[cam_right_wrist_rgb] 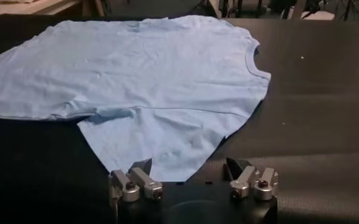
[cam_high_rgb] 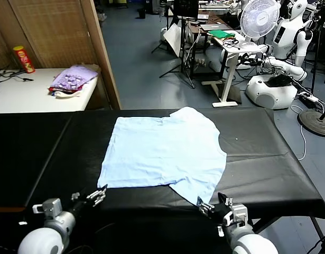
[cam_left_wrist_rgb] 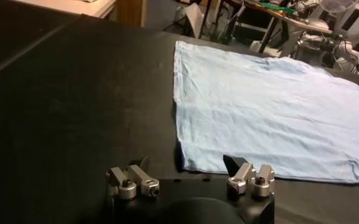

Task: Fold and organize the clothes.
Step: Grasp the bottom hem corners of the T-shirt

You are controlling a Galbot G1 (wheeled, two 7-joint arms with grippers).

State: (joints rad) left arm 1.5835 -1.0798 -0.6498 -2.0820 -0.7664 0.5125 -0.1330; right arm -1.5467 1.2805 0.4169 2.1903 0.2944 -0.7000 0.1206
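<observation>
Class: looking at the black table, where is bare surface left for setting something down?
Bare black table lies left of the T-shirt, and right of it toward the far edge. The near edge is crowded: left gripper and right gripper, both open, sit at the shirt's corners.

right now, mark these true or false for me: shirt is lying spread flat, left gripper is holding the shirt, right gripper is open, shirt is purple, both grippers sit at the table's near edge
1. The T-shirt lies spread flat on the black table. True.
2. The left gripper is holding the shirt. False: it is open, just off the shirt's near corner, gripping nothing.
3. The right gripper is open. True: its fingers stand apart by the tip of the near sleeve.
4. The shirt is purple. False: it is pale blue; the purple cloth heap lies on the white side table.
5. Both grippers sit at the table's near edge. True.
</observation>
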